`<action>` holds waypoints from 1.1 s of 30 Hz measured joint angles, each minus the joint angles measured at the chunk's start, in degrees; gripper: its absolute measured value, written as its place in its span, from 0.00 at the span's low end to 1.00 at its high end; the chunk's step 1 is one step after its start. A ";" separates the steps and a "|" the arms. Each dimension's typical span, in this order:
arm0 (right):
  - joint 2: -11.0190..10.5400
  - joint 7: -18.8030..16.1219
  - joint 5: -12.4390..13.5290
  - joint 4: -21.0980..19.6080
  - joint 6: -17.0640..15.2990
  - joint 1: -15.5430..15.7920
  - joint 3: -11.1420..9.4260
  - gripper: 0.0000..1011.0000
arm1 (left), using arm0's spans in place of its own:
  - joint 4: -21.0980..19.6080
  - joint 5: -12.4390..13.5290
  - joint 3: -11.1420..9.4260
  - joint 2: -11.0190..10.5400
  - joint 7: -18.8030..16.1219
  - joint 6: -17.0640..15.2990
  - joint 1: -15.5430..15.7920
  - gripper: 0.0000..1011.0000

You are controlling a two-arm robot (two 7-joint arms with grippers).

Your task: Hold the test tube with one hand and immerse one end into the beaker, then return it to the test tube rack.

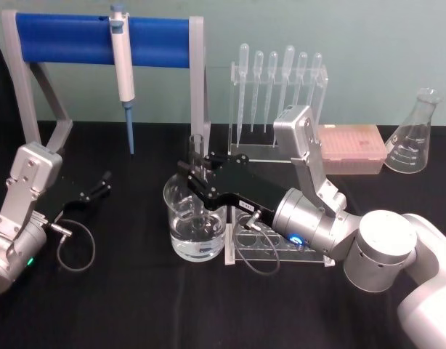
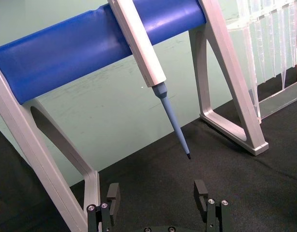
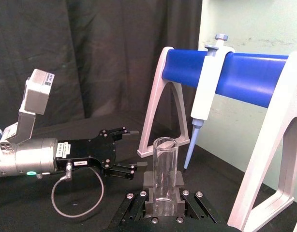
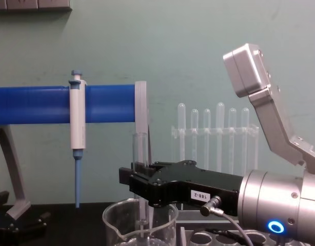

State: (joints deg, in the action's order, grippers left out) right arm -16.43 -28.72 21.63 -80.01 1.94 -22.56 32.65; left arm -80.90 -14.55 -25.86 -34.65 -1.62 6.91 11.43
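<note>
A clear round-bottomed glass test tube (image 4: 139, 148) is clamped upright by the black two-jaw right gripper (image 4: 139, 171) so its lower end dips into the wide clear glass beaker (image 4: 112, 225) (the immersion step, seemingly); the left gripper (image 1: 99, 185) is parked at left, jaws apart.

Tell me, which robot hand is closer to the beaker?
Right. The right gripper is above the beaker, holding the test tube in it; the left gripper sits off to its left.

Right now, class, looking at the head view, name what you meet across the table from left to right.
Open left tool, parked → hanging micropipette → beaker, where the right tool holds the test tube → plastic pipettes → pink tip box → conical flask.
</note>
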 joint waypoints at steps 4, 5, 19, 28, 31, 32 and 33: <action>0.00 0.00 0.00 0.00 0.00 0.00 0.00 0.24 | 0.00 0.00 0.00 0.00 0.00 0.00 0.00 0.99; 0.00 0.00 0.00 0.00 0.00 0.00 0.00 0.24 | 0.00 0.00 0.00 0.00 0.00 0.00 0.00 0.99; 0.00 0.00 0.00 0.00 0.00 0.00 0.00 0.24 | 0.00 0.00 0.00 0.00 0.00 0.00 0.00 0.99; 0.00 0.00 0.00 0.00 0.00 0.00 0.00 0.24 | 0.00 0.00 0.00 0.00 0.00 0.00 0.00 0.99; 0.00 0.00 0.00 0.00 0.00 0.00 0.00 0.24 | 0.00 0.00 0.00 0.00 0.00 0.00 0.00 0.99; 0.00 0.00 0.00 0.00 0.00 0.00 0.00 0.24 | 0.00 0.00 0.00 0.00 0.00 0.00 0.00 0.99; 0.00 0.00 0.00 0.00 0.00 0.00 0.00 0.24 | 0.00 0.00 0.00 0.00 0.00 0.00 0.00 0.99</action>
State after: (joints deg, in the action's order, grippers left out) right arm -16.43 -28.72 21.62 -80.01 1.94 -22.57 32.65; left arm -80.90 -14.55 -25.86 -34.65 -1.62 6.91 11.43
